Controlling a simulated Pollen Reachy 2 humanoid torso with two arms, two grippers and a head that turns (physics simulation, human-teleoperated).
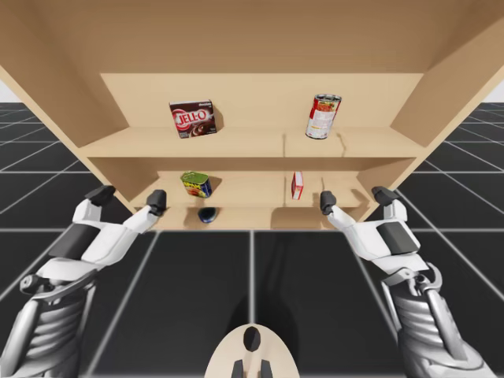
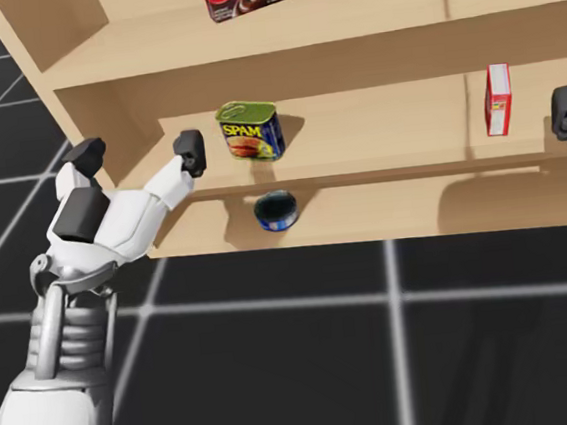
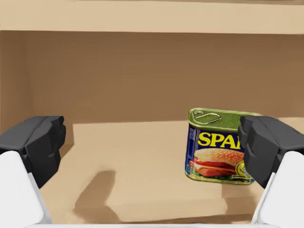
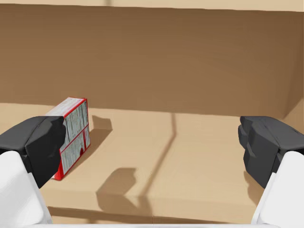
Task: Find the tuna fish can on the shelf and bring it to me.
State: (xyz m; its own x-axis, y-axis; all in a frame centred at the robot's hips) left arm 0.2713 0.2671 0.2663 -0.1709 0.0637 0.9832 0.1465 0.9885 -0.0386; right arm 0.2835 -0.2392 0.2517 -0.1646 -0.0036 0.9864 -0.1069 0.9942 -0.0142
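The tuna fish can (image 2: 277,211), small, round and blue, sits on the lowest shelf board (image 2: 424,214); in the high view the tuna can (image 1: 208,214) lies just under the middle board. My left gripper (image 2: 137,153) is open at the front of the middle shelf, above and left of the can. Between its fingers lies bare shelf, and a green-topped rectangular meat can (image 3: 218,147) stands ahead, beside one finger. My right gripper (image 1: 355,198) is open at the same shelf's right end, holding nothing.
A red-and-white small box (image 4: 71,137) stands ahead of my right gripper, beside one finger. On the top shelf (image 1: 260,146) stand a dark red box (image 1: 192,119) and a tall red-and-white can (image 1: 322,116). The shelf's side walls flank both arms.
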